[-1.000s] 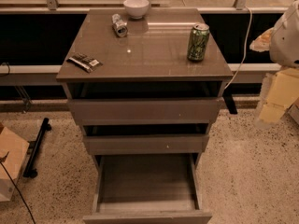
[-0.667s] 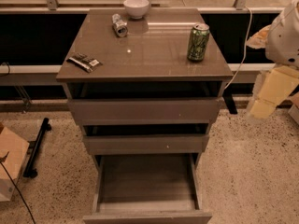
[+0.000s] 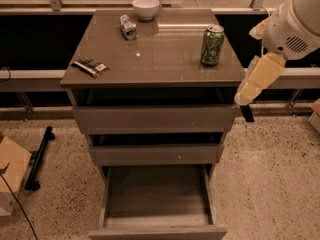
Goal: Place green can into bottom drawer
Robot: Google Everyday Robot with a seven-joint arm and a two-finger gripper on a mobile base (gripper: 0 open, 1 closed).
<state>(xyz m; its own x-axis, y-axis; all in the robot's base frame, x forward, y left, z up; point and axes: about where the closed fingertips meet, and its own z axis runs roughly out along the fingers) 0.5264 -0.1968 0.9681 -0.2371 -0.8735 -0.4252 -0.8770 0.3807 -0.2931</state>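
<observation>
The green can [image 3: 212, 45] stands upright on the right side of the cabinet top [image 3: 165, 59]. The bottom drawer [image 3: 157, 228] is pulled open below the two upper drawers, and nothing shows inside it. My gripper [image 3: 246, 109] hangs at the cabinet's right edge on a cream link below the white arm housing [image 3: 292, 26]. It is to the right of the can, higher than the cabinet top, and apart from the can.
A white bowl [image 3: 146, 7] and a small silver can [image 3: 128, 27] lying on its side are at the back of the top. A dark snack packet [image 3: 90, 66] lies front left. A cardboard box [image 3: 10, 176] and a black stand [image 3: 39, 156] are on the floor at left.
My arm has moved left and closer to the cabinet's right edge. The can and the drawers have not moved.
</observation>
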